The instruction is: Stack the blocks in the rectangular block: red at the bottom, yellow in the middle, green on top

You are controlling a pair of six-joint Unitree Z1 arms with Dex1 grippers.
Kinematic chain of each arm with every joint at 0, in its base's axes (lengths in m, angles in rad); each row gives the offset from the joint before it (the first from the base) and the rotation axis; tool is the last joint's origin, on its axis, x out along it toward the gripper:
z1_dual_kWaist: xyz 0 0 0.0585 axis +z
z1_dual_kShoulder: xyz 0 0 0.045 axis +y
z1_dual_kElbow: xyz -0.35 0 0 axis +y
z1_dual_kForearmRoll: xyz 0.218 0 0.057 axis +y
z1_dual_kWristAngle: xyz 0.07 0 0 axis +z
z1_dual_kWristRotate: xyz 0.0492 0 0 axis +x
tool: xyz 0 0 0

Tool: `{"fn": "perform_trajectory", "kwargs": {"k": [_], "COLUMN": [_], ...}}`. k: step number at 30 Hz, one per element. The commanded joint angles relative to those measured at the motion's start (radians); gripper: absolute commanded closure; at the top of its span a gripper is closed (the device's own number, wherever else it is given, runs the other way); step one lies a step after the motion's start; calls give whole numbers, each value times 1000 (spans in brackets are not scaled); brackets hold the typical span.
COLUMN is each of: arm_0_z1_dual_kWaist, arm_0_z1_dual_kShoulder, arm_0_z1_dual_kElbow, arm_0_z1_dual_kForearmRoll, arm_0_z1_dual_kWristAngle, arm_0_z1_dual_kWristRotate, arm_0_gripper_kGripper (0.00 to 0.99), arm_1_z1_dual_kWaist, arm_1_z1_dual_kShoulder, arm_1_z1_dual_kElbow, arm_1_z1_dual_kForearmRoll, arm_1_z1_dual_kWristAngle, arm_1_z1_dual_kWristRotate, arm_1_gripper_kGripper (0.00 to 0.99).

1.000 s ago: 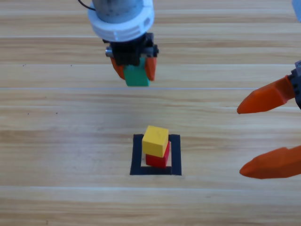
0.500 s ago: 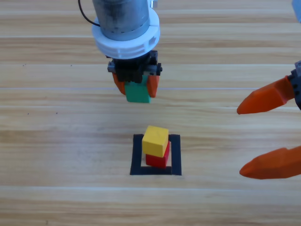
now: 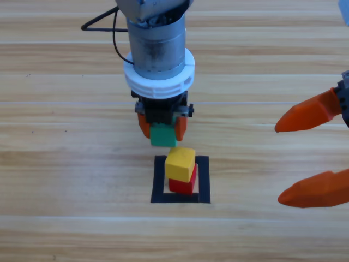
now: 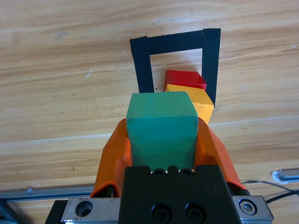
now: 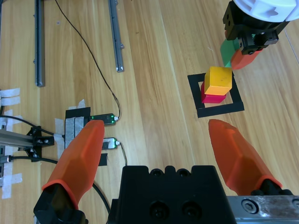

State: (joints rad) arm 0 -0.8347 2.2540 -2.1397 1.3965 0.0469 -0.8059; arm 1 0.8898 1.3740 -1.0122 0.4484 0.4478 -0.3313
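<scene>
No readable text, labels, brands or numbers anywhere: blocks, tape outline, table and both grippers are all unmarked.

Yellow [image 3: 180, 160] sits on red [image 3: 182, 184] inside the rectangle [image 3: 158, 180]. Green [image 3: 162, 135], between the left gripper's [image 3: 162, 126] jaws, hangs just behind them. Right gripper [image 3: 312, 156] waits far right.
</scene>
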Motion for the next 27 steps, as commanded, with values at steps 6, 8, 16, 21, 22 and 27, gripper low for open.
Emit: {"fn": "perform_trajectory", "kwargs": {"k": [6, 8, 16, 21, 22, 27], "arm_0_z1_dual_kWaist": [-46, -50, -66, -69, -69, -69], "arm_0_z1_dual_kShoulder": [58, 58, 52, 53, 55, 56], "arm_0_z1_dual_kElbow": [0, -2, -6, -5, -5, -6], "arm_0_z1_dual_kForearmRoll": [-1, -2, -1, -1, -1, -1], "arm_0_z1_dual_kWristAngle": [-21, -21, -22, -24, -24, -29], "arm_0_z1_dual_kWristRotate": [-29, -29, -36, -41, -42, -48], "arm_0_gripper_kGripper": [952, 950, 950, 950, 950, 950], "arm_1_z1_dual_kWaist": [-15, -15, -15, -15, -15, -15], "arm_1_z1_dual_kShoulder": [14, 14, 19, 19, 19, 20], "arm_1_z1_dual_kElbow": [-3, -3, -3, -2, -3, -2], "arm_1_z1_dual_kForearmRoll": [24, 24, 24, 24, 24, 24], "arm_1_z1_dual_kWristAngle": [6, 6, 6, 6, 6, 6], "arm_1_z1_dual_kWristRotate": [0, 0, 0, 0, 0, 0], "arm_1_gripper_kGripper": [10, 8, 8, 8, 8, 8]}}
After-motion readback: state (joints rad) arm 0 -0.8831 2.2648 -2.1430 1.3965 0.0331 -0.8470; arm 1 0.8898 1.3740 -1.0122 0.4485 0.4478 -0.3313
